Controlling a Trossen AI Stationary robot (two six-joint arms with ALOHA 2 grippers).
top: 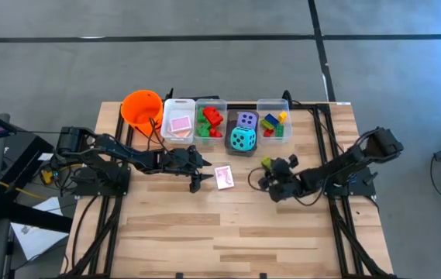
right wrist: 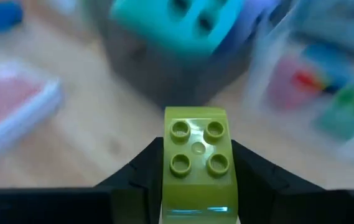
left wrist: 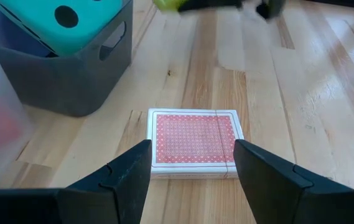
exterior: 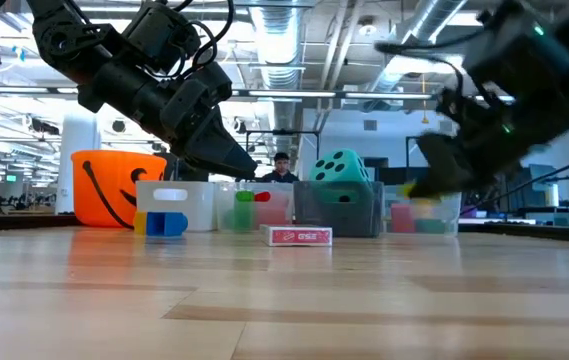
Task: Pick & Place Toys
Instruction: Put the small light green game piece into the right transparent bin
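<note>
Card deck (left wrist: 194, 143) lies flat on the counter beyond the left gripper (left wrist: 192, 180) jaws, which are held open and empty, long axis toward 12 o'clock; the right gripper (right wrist: 196, 180) jaws are clamped on a yellow-green brick (right wrist: 196, 165).

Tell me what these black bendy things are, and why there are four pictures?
They are two robot arms at a wooden table. Each ends in a two-finger pincher called an end effector. One picture looks down from above, one looks level across the table, and two come from little cameras on the arms' wrists. The left end effector is open, its fingers above and short of a pack of cards lying on the table. The right end effector is shut on a yellow-green brick, lifted off the table. At the back stand an orange bucket and bins holding more bricks, cards and a teal die.
</note>
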